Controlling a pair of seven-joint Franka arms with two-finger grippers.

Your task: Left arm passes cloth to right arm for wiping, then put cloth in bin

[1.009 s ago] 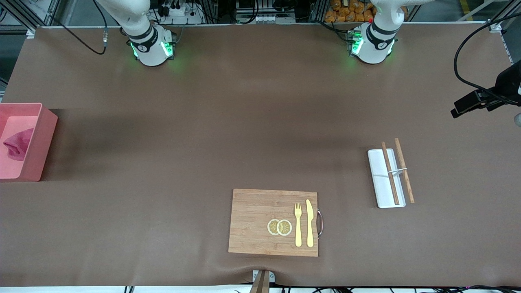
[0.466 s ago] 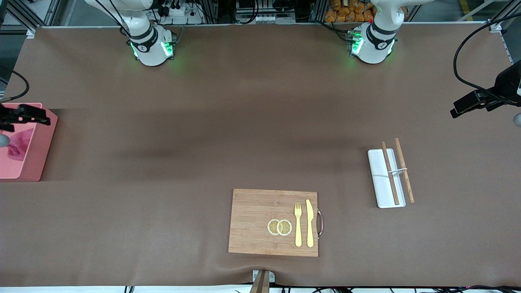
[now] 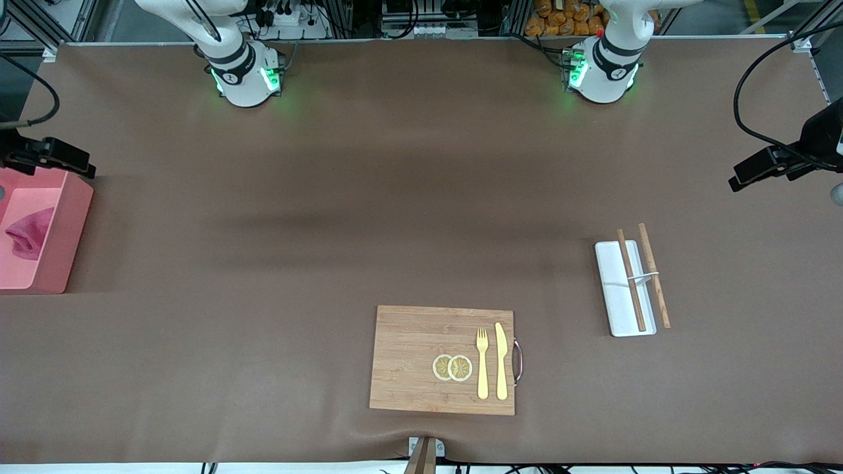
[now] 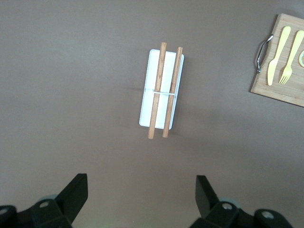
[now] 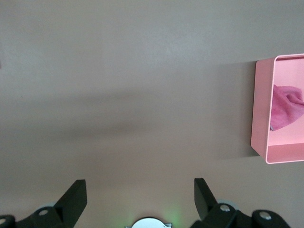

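1. The cloth (image 3: 27,234) lies crumpled inside the bin (image 3: 74,217), at the table's nine o'clock edge in the front view.
2. The right gripper (image 5: 137,199), fingers apart, hangs over bare table near the bin.
3. The left gripper (image 4: 141,199), fingers apart, hangs over bare table near the white tray (image 4: 147,104) with chopsticks (image 4: 156,90) at three o'clock.
4. The cutting board (image 3: 408,359) sits at six o'clock.

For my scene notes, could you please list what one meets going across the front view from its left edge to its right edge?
bin holding the cloth → cutting board → lemon slices → fork → knife → white tray → chopsticks
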